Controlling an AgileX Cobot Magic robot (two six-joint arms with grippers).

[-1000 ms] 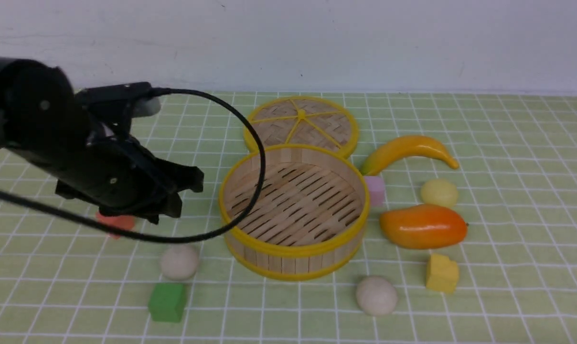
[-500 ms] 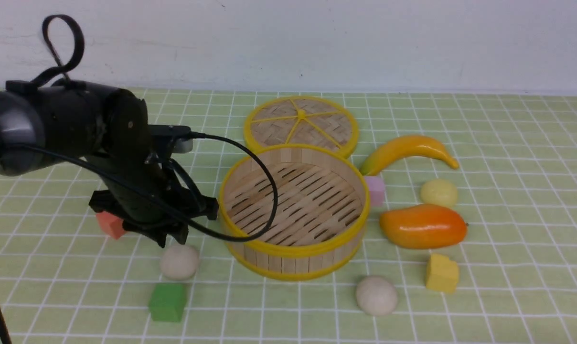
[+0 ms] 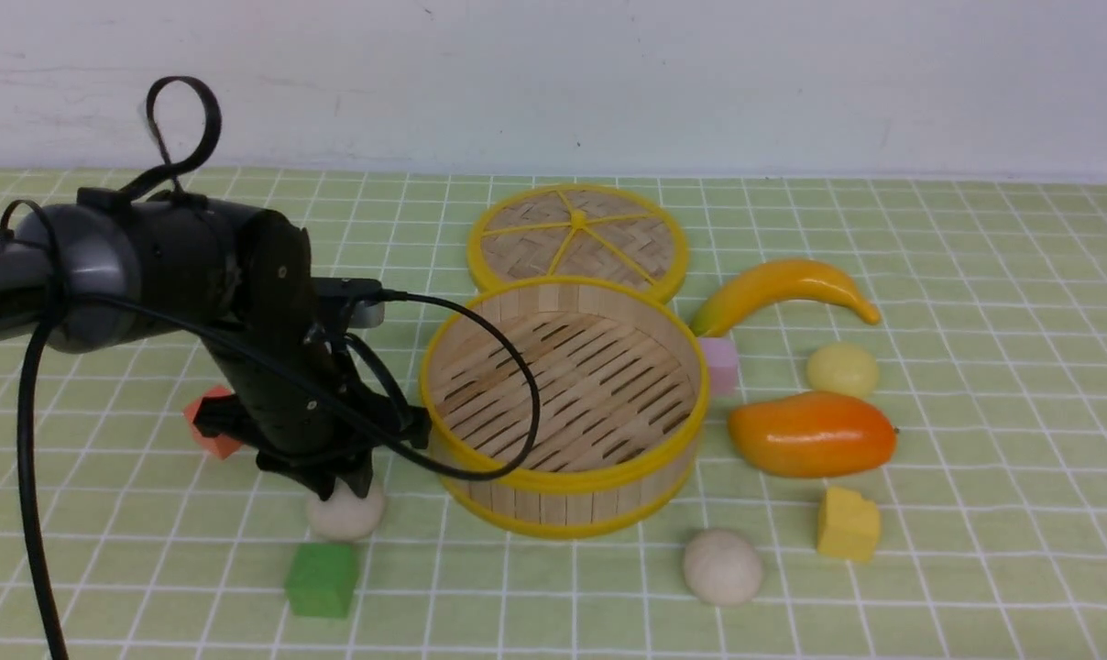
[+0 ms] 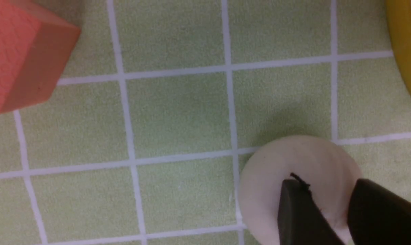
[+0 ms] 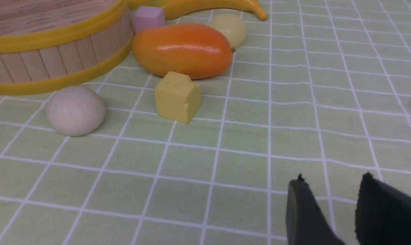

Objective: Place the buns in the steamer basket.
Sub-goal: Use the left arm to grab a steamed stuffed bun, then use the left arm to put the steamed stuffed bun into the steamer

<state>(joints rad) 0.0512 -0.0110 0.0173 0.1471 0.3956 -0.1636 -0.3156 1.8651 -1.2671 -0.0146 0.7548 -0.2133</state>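
Grasp step, first bun: left gripper (image 3: 343,486) sits on the off-white bun (image 3: 345,519) at lower left of the front view, just beside the empty steamer basket (image 3: 563,478). Its jaws are narrowly parted over the crown, grip unconfirmed, and the right gripper (image 5: 333,178) is parted and empty; next needs a firm pinch and a lift clear of the rim.

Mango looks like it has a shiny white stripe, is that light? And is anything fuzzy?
Front view: yes, the mango carries a pale streak of reflected light along its top. Right wrist view: the same streak shows, brighter and sharper. Left wrist view: the bun sits very close to the camera and looks a bit soft, with a faint shadow beside it.
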